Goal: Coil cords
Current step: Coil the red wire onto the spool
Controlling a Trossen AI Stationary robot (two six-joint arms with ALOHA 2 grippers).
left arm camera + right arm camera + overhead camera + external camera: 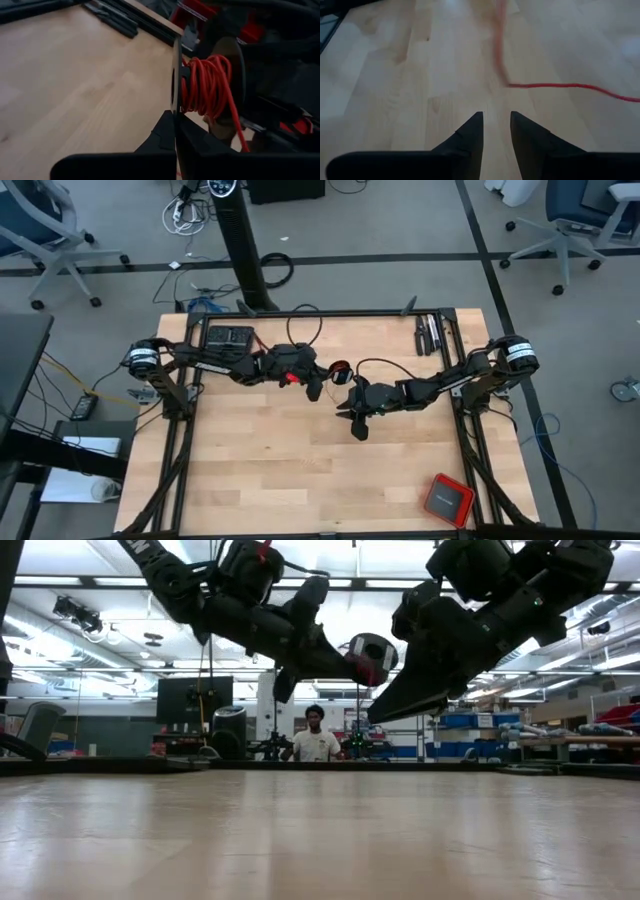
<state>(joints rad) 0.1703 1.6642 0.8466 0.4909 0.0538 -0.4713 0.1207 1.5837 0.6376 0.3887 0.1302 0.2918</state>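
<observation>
On your left, the left gripper (pixel 175 127) holds its fingers pinched on a spool's flange above the tabletop (pixel 260 470); much of the red cord (pixel 207 85) is wound there. Rightward, the right gripper (pixel 496 131) hangs, fingers narrowly parted, empty. A loose red tail likely remains to coil

Two arms are hanging above the table (pixel 300 470), neither touching it. Left gripper (pixel 316 385) is sitting just left of centre toward the far edge, a spool (pixel 210 82) at its fingertips with the cord (pixel 207 85) wound on it. Right gripper (pixel 357 420) is hovering just right of it and nearer. A loose run of cord is trailing ahead of the right gripper. A box (pixel 447 499) is lying at the near right corner.
</observation>
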